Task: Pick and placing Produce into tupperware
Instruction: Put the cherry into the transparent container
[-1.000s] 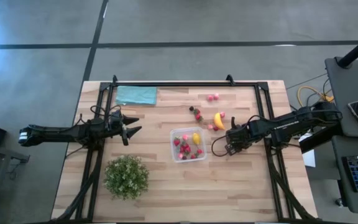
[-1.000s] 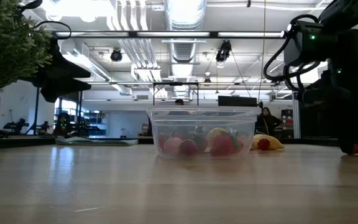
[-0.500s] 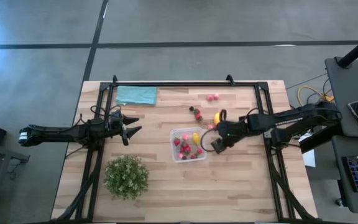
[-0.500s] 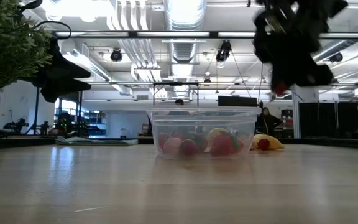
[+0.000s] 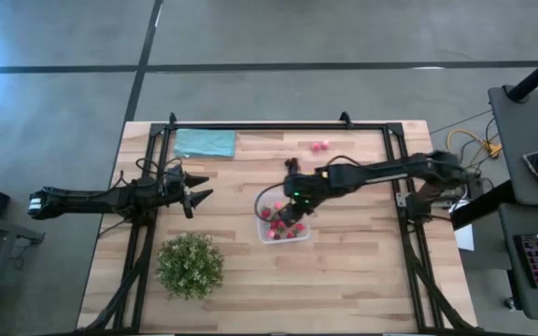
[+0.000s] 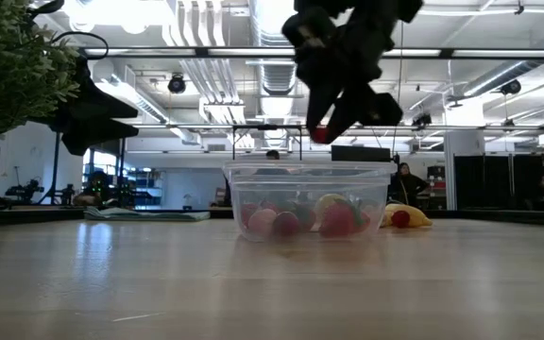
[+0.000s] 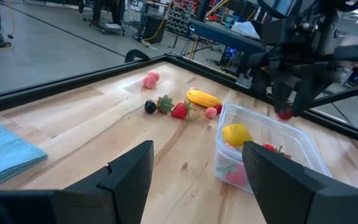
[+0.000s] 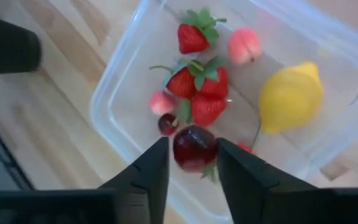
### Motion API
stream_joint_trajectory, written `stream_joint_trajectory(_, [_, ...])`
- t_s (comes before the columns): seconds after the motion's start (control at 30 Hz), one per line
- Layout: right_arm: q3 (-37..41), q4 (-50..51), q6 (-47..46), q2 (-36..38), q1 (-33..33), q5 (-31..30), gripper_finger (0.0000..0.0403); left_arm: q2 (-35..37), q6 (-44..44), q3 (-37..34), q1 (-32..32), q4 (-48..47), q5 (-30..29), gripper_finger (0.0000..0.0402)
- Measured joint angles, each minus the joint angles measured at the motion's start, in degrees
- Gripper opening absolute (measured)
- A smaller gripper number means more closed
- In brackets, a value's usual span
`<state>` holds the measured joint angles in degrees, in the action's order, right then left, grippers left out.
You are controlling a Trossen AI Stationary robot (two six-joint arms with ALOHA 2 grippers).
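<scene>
One dark cherry point(image 8: 194, 148) — between right jaws

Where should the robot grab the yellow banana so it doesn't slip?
Around its middle, from straight above, fingers across its narrow width: the banana lies flat on the table, long and curved, a strawberry close by. The right gripper holds a dark cherry over the tupperware; the left gripper waits open.

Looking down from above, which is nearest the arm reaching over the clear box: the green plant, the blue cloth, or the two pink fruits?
From the right gripper, over the tupperware:
1. Pink fruits, near the table's back edge.
2. Blue cloth, back left corner.
3. Green plant, front left.
The cloth and plant are nearly tied.
</scene>
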<state>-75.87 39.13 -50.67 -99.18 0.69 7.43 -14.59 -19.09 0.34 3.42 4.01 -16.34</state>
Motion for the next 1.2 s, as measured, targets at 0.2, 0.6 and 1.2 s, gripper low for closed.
stream_joint_trajectory(0.2, [-8.1, 9.8, 2.9, -4.1, -0.6, -4.7, 0.0197, 0.0, 0.0, 0.0, 0.0, 0.0, 0.0, 0.0233])
stream_joint_trajectory(0.6, [-1.4, 25.4, -2.3, 3.7, -10.4, -7.5, 0.0233, 0.0, 0.0, 0.0, 0.0, 0.0, 0.0, 0.0233])
stream_joint_trajectory(1.2, [18.0, 5.5, -27.8, 5.0, -15.3, -5.9, 0.0232, 0.0, 0.0, 0.0, 0.0, 0.0, 0.0, 0.0233])
